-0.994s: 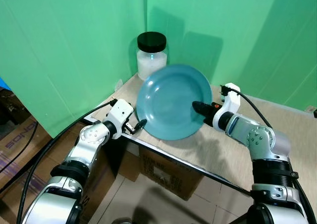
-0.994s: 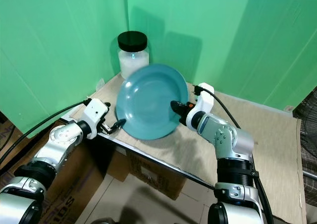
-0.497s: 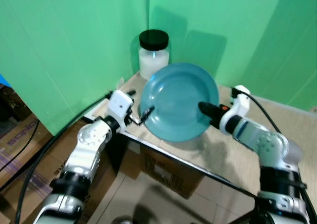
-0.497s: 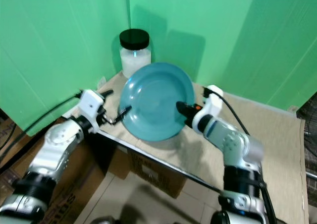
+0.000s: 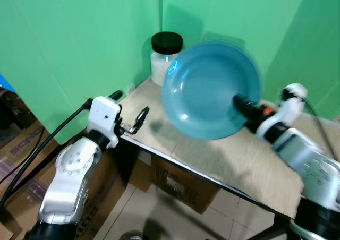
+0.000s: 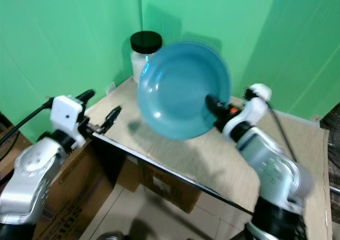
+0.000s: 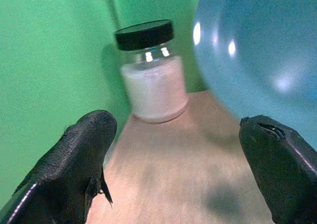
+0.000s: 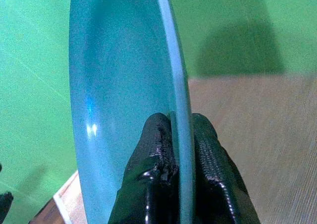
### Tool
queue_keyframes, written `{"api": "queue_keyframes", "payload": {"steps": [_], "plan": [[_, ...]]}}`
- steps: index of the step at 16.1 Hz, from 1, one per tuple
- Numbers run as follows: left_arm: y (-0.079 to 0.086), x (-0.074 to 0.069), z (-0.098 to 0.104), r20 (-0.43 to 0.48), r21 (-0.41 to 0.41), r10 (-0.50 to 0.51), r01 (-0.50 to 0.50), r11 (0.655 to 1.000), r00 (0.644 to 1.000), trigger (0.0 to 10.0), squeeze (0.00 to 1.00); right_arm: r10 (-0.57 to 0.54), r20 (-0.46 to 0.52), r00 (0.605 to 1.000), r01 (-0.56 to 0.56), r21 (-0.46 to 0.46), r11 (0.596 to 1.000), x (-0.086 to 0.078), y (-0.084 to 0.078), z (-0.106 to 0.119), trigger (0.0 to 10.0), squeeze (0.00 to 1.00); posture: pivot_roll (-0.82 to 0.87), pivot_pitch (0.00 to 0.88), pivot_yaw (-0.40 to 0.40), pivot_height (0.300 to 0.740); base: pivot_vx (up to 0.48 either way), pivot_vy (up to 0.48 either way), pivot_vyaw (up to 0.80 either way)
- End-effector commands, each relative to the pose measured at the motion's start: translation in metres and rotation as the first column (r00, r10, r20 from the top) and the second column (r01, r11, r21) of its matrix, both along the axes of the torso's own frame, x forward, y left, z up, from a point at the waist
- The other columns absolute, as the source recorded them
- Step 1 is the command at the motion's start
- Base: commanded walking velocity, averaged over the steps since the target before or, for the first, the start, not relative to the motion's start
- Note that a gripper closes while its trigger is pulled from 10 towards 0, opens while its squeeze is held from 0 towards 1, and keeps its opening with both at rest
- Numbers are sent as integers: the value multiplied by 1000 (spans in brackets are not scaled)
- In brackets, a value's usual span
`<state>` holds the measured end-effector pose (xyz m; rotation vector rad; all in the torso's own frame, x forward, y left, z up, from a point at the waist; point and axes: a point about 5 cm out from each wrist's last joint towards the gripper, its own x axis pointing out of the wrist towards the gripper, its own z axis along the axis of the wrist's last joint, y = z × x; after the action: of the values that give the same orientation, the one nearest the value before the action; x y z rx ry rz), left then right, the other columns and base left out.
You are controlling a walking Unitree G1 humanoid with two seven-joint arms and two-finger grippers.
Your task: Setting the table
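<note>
Silver arms, white wrists, black cables, textured black fingers.

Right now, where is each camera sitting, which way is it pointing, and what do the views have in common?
Left eye view: on the head, looking forward and down at the table; both silver arms show, the right pincer holding the blue plate aloft.
Right eye view: the other head eye, same scene.
Left wrist view: along the open left pincer toward the jar.
Right wrist view: along the right pincer's fingers, clamped on the plate's rim.
Shared: every view shows the plate; the eyes and left wrist share the jar.
</note>
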<state>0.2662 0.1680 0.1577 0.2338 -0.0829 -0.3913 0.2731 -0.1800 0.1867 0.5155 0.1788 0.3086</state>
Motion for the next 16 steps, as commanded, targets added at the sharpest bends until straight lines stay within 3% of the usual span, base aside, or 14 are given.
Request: {"api": "queue_keyframes", "payload": {"steps": [1, 4, 7, 9, 12, 16], "plan": [[0, -3, 8, 14, 4, 38, -38, 999, 999, 10000, 0, 3, 93, 996, 1, -45, 999, -5, 7, 15, 10000, 0, 90, 0, 6, 740, 0, 0, -775], [-12, -6, 13, 34, 6, 55, -55, 998, 998, 10000, 0, -82, 180, 980, 99, -89, 991, -12, 12, 26, 10000, 0, 91, 0, 1, 740, 0, 0, -779], [-16, -6, 9, 17, 38, 106, -107, 994, 994, 10000, 0, -196, 269, 943, 251, -186, 950, -16, 9, 28, 10000, 0, 86, 0, 6, 740, 0, 0, -796], [-12, 0, 17, 125, 31, 211, -217, 976, 969, 10000, 0, -211, 280, 937, 269, -187, 945, -17, 17, 27, 10000, 0, 80, 0, 9, 740, 0, 0, -800], [-15, -3, 25, 169, -51, 248, -243, 969, 954, 10000, 0, -167, 291, 942, 227, -189, 955, -18, 26, 29, 10000, 0, 87, 0, -6, 740, 0, 0, -800], [-6, 1, 27, 153, -103, 319, -306, 946, 935, 10000, 0, -176, 262, 949, 227, -179, 957, -17, 26, 24, 10000, 0, 87, 0, -12, 740, 0, 0, -800]]}}
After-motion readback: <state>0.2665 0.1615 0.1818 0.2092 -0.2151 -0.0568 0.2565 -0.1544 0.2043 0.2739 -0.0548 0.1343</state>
